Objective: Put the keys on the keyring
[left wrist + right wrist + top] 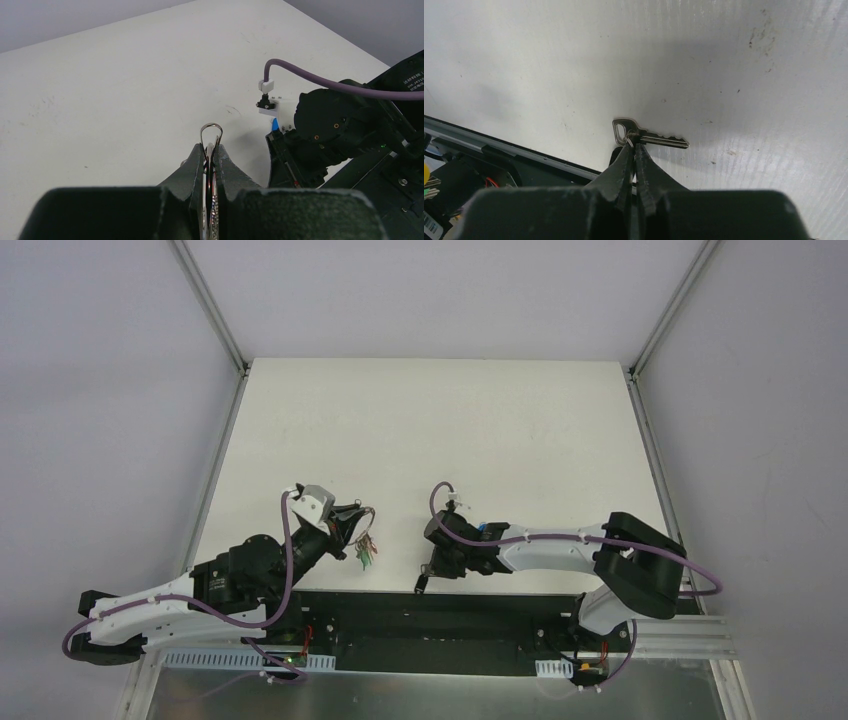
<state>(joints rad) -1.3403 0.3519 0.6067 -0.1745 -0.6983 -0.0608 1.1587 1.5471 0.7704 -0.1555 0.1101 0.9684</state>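
1 key (pixel 659 139), right gripper (pixel 633 145); keyring (pixel 211 131), left gripper (pixel 211 150)

White print on right arm's black housing (pixel 413 82), too small to read. Barcode sticker (pixel 430 226), illegible.

The left arm (pixel 180 605) bends in from the lower left. Its left gripper (pixel 350 517) is pinched tight. The right arm (pixel 560 545) reaches left across the middle. Its right gripper (pixel 432 565) points down, fingers squeezed together.
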